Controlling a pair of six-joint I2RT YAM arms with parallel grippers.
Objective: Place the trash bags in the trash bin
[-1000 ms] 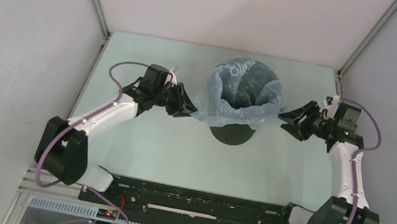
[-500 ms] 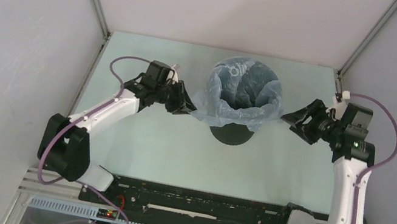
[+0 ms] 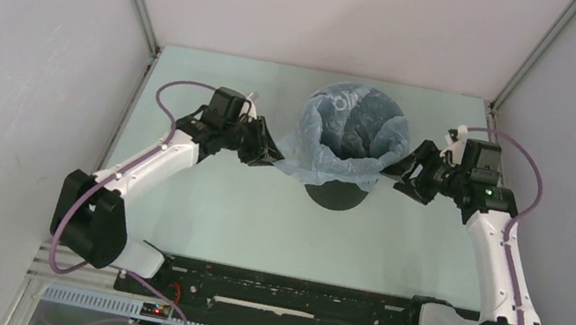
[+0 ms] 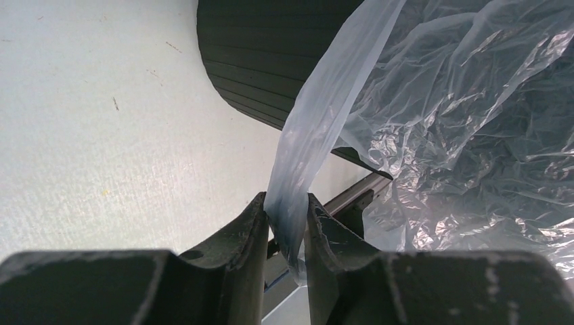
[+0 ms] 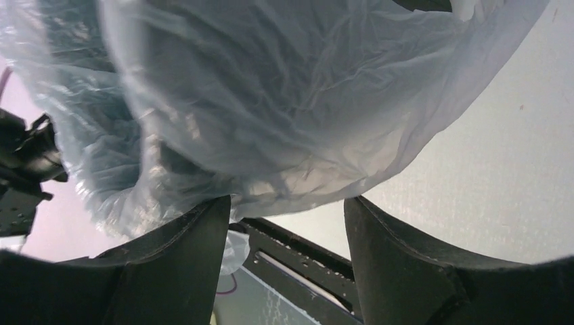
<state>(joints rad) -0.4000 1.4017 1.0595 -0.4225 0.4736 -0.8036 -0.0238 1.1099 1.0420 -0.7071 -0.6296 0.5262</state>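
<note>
Your left fingers [image 4: 238,247] pinch a twisted strip of the trash bag [image 4: 467,128], probably to keep that side's hem taut outside the trash bin [image 4: 271,54]. Your right fingers [image 5: 179,261] are spread wide at the opposite skirt; cannot tell whether any film lies between them. Likely aim: seat the overhang down around the rim. Bag: pale blue-grey, filmy, heavily crinkled. It lines the bin, which stands on the bench [image 3: 241,208], mouth open, hem draped outside.
</note>
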